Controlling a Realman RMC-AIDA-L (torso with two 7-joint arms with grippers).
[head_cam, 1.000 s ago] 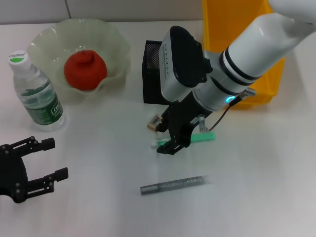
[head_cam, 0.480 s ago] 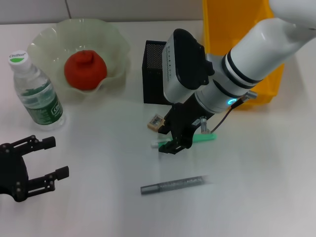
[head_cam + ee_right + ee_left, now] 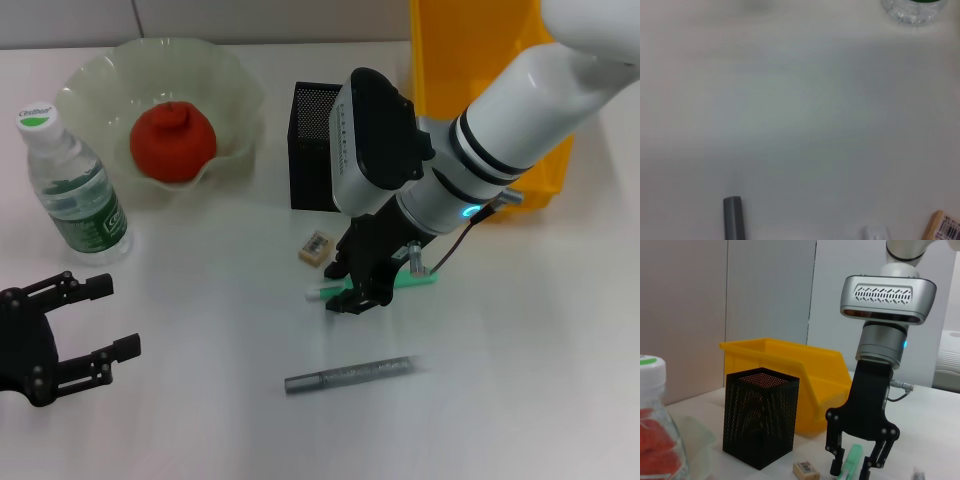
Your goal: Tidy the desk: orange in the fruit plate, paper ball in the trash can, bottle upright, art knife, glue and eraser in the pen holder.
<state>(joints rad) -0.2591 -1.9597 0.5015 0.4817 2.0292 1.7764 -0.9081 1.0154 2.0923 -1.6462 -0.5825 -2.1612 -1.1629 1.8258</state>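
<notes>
The orange (image 3: 172,140) lies in the pale-green fruit plate (image 3: 100,75). To its left the bottle (image 3: 72,190) stands upright. The black mesh pen holder (image 3: 318,145) stands in front of the yellow trash can (image 3: 470,60). The beige eraser (image 3: 315,247) lies near the holder. My right gripper (image 3: 351,285) is closing, low over the table, with its fingers (image 3: 837,462) either side of a green glue stick (image 3: 408,281) with a white end. A grey art knife (image 3: 350,375) lies nearer me. My left gripper (image 3: 95,325) rests open at the near left. The paper ball is out of view.
The right forearm (image 3: 500,120) slants across from the upper right, above the trash can's front edge. In the right wrist view the art knife's end (image 3: 733,217), the eraser (image 3: 944,227) and the bottle's base (image 3: 914,10) show on the white table (image 3: 800,125).
My right gripper has shifted slightly to the right over the green stick, so the eraser now shows fully. The left arm has not moved.
</notes>
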